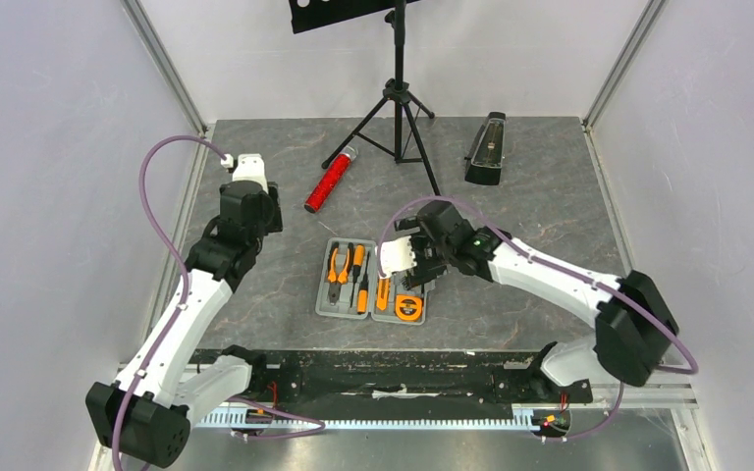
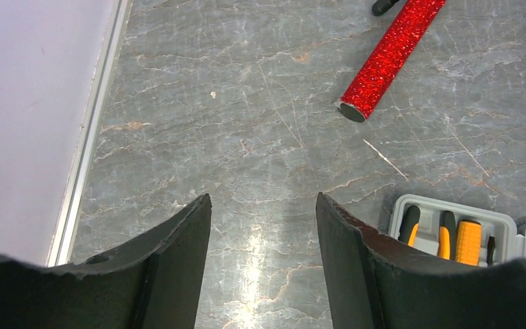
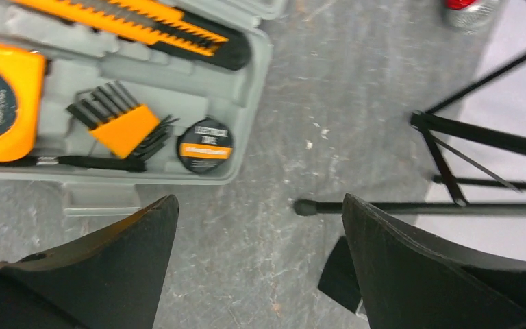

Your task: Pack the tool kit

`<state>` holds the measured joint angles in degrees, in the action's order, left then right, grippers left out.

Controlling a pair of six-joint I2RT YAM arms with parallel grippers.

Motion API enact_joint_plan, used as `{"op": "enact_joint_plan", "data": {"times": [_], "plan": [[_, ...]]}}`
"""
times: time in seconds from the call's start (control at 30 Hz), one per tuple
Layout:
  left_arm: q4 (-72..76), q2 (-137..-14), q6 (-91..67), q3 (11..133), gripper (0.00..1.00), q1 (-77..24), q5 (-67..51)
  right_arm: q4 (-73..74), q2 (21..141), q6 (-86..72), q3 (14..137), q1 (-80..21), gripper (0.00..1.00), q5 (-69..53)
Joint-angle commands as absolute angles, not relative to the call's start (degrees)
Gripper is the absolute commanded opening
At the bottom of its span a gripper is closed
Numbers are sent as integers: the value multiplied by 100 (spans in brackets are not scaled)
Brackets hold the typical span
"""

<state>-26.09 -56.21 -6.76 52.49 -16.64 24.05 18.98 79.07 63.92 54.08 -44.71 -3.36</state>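
Top external: tool kit case [image 1: 325, 307] lies open and flat near the middle of the table's [image 1: 550, 196] near edge, with orange-and-black tools [image 1: 338, 265] seated in its recesses. Right gripper [image 3: 259, 200] hovers above the case's far right corner, jaws spread wide over bare table. Its wrist view puts the case just ahead and left of the fingertips, untouched. Left gripper [image 2: 264, 199] hangs well apart toward the left edge, jaws partly spread, empty. A case corner shows beside its right finger.
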Motion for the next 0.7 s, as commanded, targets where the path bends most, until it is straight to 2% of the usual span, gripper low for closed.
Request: {"op": "enact_joint_plan", "data": {"times": [0.0,0.17,0.43,0.67], "plan": [[-2404,-5448,-277,5198,64,-1712,2758,3152,8392,7145,6088,-4503,91,-768],[-2344,-5440,-224,5134,63,-1788,2865,3335,8868,7172,6110,-4652,86,-730],[-2329,-5420,-220,5115,63,-1810,2892,3401,9444,7264,6214,-4878,69,-1076],[-2322,-5451,-211,5115,63,-1810,2927,3331,9727,7374,6294,-4949,66,-1176]]}}
